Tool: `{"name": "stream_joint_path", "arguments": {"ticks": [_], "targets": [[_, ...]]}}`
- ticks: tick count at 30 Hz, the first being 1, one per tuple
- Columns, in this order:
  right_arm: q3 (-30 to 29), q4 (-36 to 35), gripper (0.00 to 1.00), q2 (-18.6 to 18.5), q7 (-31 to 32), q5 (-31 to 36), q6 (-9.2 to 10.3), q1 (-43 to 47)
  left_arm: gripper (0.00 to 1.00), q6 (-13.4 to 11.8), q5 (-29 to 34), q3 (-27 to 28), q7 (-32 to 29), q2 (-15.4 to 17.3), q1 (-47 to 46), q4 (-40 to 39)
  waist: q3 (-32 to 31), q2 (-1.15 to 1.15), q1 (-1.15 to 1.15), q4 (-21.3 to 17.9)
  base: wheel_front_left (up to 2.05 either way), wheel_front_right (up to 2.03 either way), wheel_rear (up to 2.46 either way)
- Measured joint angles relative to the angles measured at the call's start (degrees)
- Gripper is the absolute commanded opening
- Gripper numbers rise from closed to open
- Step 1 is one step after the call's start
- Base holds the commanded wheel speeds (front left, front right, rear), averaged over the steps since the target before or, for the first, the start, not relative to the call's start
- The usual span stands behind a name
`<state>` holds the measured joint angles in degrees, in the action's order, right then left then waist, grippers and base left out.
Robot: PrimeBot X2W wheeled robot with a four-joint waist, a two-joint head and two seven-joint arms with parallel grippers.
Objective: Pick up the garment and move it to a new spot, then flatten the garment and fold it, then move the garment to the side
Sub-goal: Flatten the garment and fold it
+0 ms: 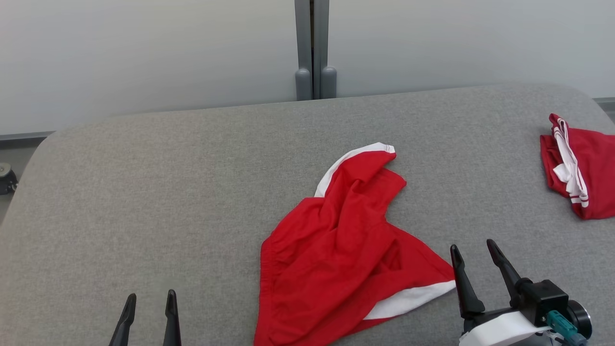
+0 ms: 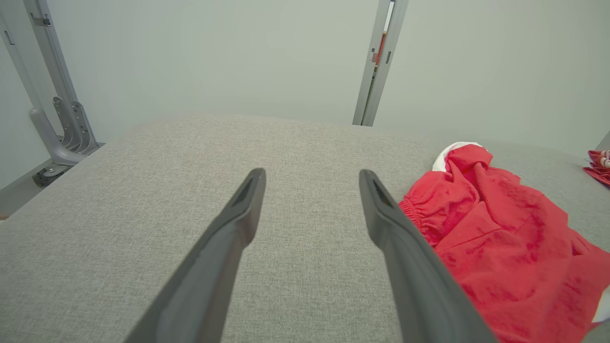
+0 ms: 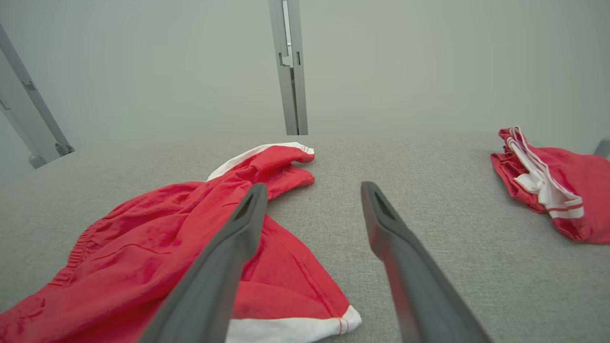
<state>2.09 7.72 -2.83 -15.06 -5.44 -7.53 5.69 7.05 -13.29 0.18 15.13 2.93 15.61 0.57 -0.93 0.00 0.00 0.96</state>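
While right gripper [image 1: 472, 245] and left gripper [image 1: 151, 293] gape wide, holding nothing | red shorts [image 1: 336, 250] lie crumpled on grey table [image 1: 144, 192], long axis slanting far-right | near corner just beside right gripper; left well apart

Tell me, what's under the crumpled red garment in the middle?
The garment lies on the grey table, which shows all around it. The patch directly beneath is hidden by the cloth.
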Motion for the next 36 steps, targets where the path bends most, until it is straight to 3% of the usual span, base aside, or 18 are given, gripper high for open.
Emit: {"name": "stream_joint_path", "arguments": {"ticks": [13,16,22,27,36], "targets": [[0.1,0.6,1.0,0.0,0.0,-0.1,0.0,-0.2,1.0,0.3,-0.4,-2.0,0.0,0.0,0.3,0.9,0.5,0.0,0.0,-1.1,0.0,0.0,0.0],[-0.3,3.4,1.0,-0.1,0.0,0.2,0.0,-0.6,1.0,0.3,-1.7,-6.1,-0.7,1.2,2.2,4.8,0.4,0.0,0.0,-1.4,0.0,0.0,0.0],[0.0,7.4,1.0,-4.1,11.1,2.5,0.0,-4.2,1.0,0.4,-7.3,-10.1,-16.4,7.3,4.4,-0.4,0.6,0.0,0.0,-1.8,0.0,0.0,0.0],[2.8,10.1,1.0,-6.9,20.0,1.9,-0.01,-6.3,1.0,0.4,-11.4,-14.3,-25.9,9.0,5.1,-5.6,2.0,0.0,0.0,-1.7,0.0,0.0,0.0],[7.0,14.7,1.0,-7.3,22.6,-0.6,0.0,-10.0,1.0,0.5,-14.1,-20.5,-28.1,10.5,1.1,-4.4,5.0,0.0,0.0,-1.2,0.0,0.0,0.0]]}}
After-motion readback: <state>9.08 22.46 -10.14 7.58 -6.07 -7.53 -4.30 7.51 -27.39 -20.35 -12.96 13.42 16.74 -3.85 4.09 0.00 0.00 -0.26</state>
